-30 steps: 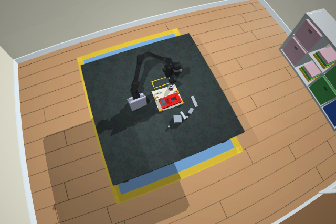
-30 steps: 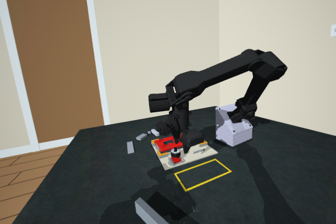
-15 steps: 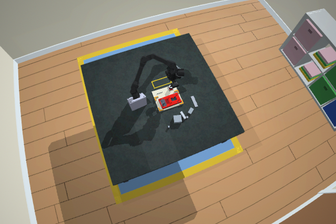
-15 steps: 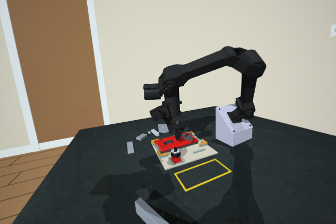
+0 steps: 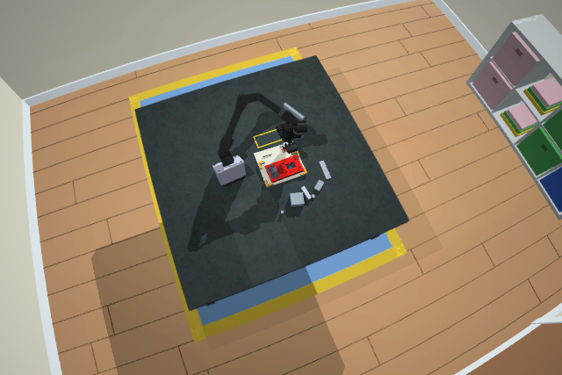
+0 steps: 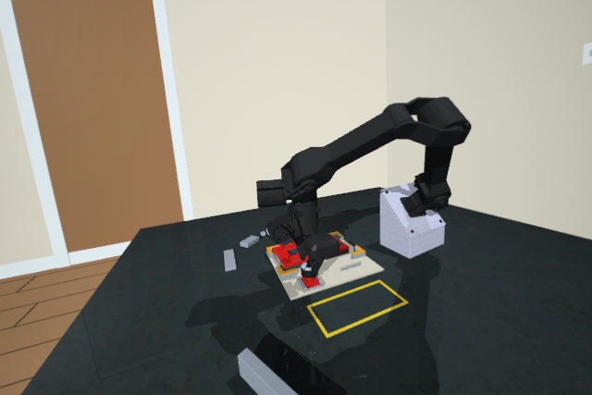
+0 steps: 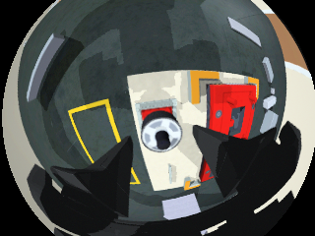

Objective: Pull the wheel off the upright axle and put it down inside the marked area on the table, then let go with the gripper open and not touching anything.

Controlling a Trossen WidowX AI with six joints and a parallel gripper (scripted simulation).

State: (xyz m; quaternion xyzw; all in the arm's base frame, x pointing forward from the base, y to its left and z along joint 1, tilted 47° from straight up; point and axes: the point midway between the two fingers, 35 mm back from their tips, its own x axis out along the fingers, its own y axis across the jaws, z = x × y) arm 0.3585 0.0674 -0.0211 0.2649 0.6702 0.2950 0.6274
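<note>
The wheel (image 6: 306, 268) (image 7: 150, 129), with a black tyre and a pale hub, sits on the upright axle (image 7: 162, 141), whose dark end shows at the hub's middle. Under it is a red block (image 6: 311, 281) (image 7: 151, 112) on the beige board (image 6: 356, 275) (image 7: 138, 86). My gripper (image 7: 162, 135) is open and points down over the wheel. In the wrist view its fingertips stand to either side of the wheel, with gaps. In the top view the arm hides most of the wheel. The marked area is a yellow outline (image 5: 255, 141) (image 6: 368, 318) (image 7: 89, 106) beside the board, with nothing inside.
A red plate (image 5: 296, 162) (image 7: 217, 93) between orange corner brackets lies on the board beside the wheel. A long grey bar (image 5: 293, 111) (image 6: 260, 371) (image 7: 43, 71) lies beyond the marked area. Several grey blocks lie past the red plate. The arm's pale base (image 5: 230, 172) (image 6: 396, 232) stands near the board.
</note>
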